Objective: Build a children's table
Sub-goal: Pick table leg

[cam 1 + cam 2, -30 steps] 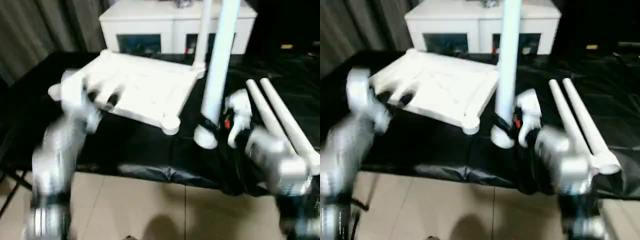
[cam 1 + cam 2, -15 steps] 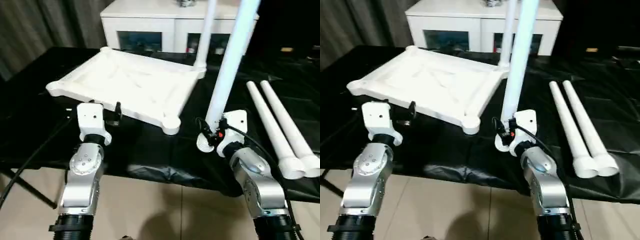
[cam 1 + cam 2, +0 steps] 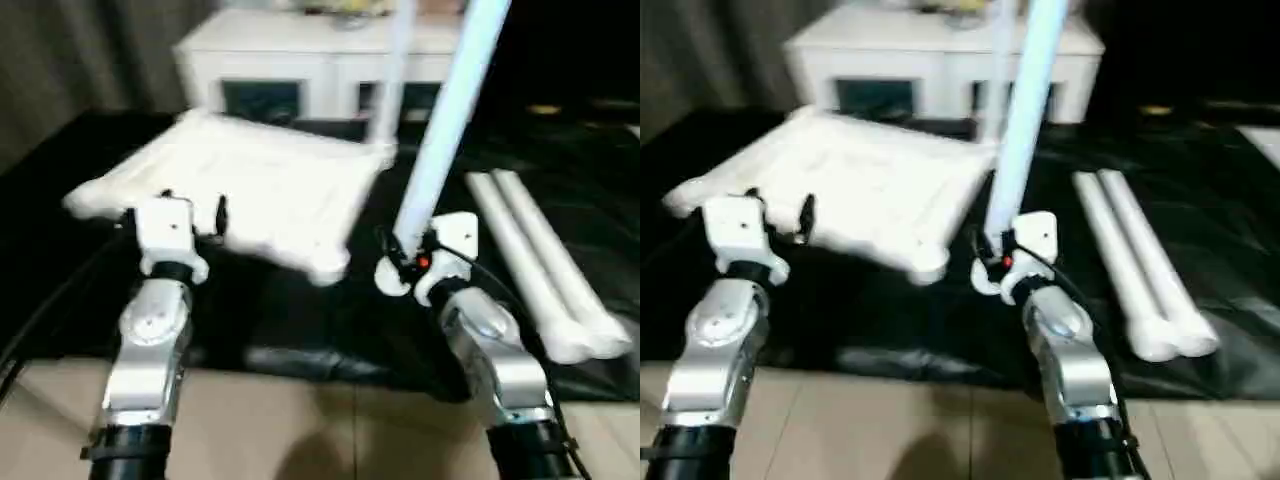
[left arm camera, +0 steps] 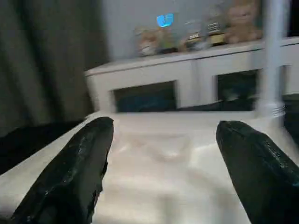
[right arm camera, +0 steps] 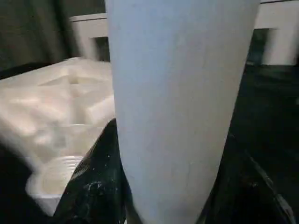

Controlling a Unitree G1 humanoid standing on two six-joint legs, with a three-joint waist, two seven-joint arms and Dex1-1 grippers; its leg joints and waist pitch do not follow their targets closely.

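Rising past the frame top, right claw (image 3: 405,262)'s clamped leg (image 3: 443,145).

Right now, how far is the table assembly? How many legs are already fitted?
One leg already stands in the far corner of the upside-down tabletop. The right gripper holds a second leg, not yet in a socket. Two more legs lie on the black cloth. The left gripper is open at the tabletop's near edge.

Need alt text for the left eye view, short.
The right gripper holds a white table leg nearly upright beside the upside-down white tabletop on a black-covered table. The open left gripper hovers at the tabletop's near edge.
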